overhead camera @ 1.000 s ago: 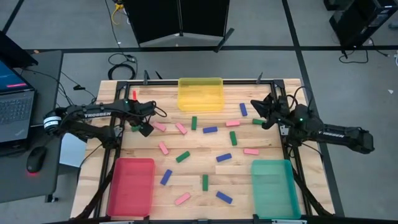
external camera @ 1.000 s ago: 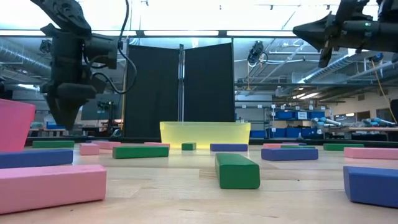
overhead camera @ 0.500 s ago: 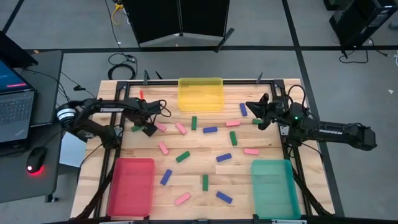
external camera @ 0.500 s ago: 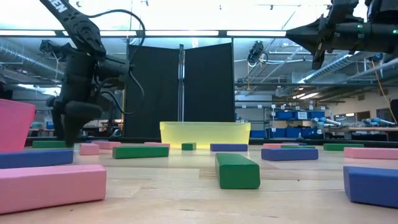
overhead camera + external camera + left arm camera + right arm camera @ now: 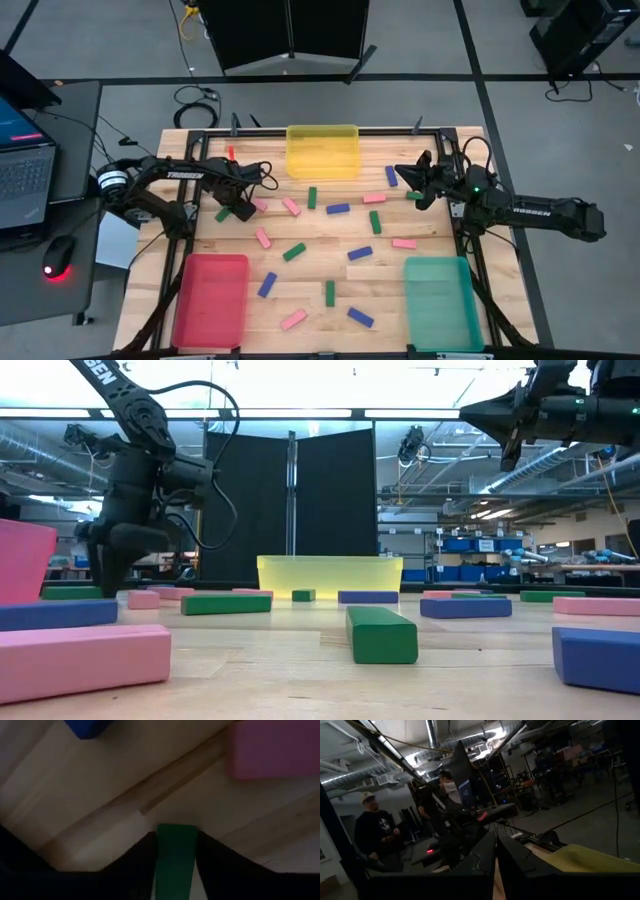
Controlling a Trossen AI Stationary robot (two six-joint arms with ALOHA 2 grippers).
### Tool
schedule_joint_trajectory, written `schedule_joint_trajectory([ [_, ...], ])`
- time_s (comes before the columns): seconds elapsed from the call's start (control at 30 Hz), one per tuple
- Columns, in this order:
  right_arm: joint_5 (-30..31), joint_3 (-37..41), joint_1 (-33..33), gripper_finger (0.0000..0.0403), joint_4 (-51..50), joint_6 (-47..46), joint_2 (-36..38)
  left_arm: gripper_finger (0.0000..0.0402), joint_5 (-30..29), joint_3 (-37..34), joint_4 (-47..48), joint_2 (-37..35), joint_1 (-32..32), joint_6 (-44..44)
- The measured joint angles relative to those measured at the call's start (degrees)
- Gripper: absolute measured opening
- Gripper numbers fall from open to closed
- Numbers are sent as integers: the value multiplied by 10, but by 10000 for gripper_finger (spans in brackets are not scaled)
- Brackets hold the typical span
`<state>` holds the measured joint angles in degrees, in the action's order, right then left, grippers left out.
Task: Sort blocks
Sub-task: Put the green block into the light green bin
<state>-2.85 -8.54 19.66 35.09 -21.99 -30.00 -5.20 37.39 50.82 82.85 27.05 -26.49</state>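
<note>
Left gripper (image 5: 175,865) sits low at the table's left edge, its fingers closed against both long sides of a green block (image 5: 174,852) whose long axis runs straight out between them, while the right gripper (image 5: 412,182), closed and empty, hovers far right.
</note>
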Motion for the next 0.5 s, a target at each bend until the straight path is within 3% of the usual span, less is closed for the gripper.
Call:
schedule_joint_trajectory([
  [0.03, 0, 0, 0, 29, 0, 0, 0, 101, 1, 0, 1, 0, 0, -3],
  [0.3, 0, 0, 0, 29, 0, 0, 0, 100, -9, 12, 13, -21, -5, 6],
  [0.5, 4, 0, 0, 29, 3, 19, 0, 100, -28, 88, 18, -69, -30, 8],
])
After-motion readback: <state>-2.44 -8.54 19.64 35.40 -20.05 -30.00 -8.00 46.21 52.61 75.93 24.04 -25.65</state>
